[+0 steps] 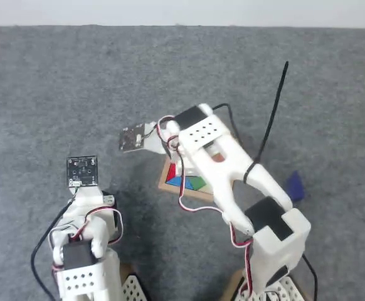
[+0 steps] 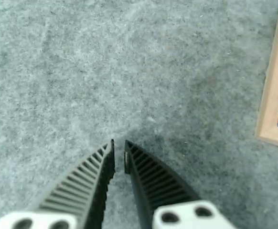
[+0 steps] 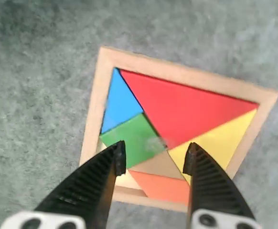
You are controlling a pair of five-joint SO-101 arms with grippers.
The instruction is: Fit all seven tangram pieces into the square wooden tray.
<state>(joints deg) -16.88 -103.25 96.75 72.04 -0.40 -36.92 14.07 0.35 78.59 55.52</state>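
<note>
The right tool (image 3: 155,145) hangs empty, jaws apart, over the wooden tray (image 3: 95,109), which sits mid-desk and is mostly filled. The left tool (image 2: 119,143) sits near-left, nearly together. The next step is probably fetching the dark blue piece (image 1: 294,185) lying right of the tray.

L arm (image 1: 85,276), R arm (image 1: 229,160): white printed shells w/ hole-dotted plates, blk servos (image 1: 269,215), red/wht/blk cables (image 1: 192,209). Fingers (image 3: 93,186) blk, ribbed. Sq. cam boards (image 1: 82,171).

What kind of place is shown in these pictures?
Probably a robot test bench, perhaps in a lab: a left arm and a right arm stand side by side on a grey felt-like mat, with a wooden tangram tray on it.
</note>
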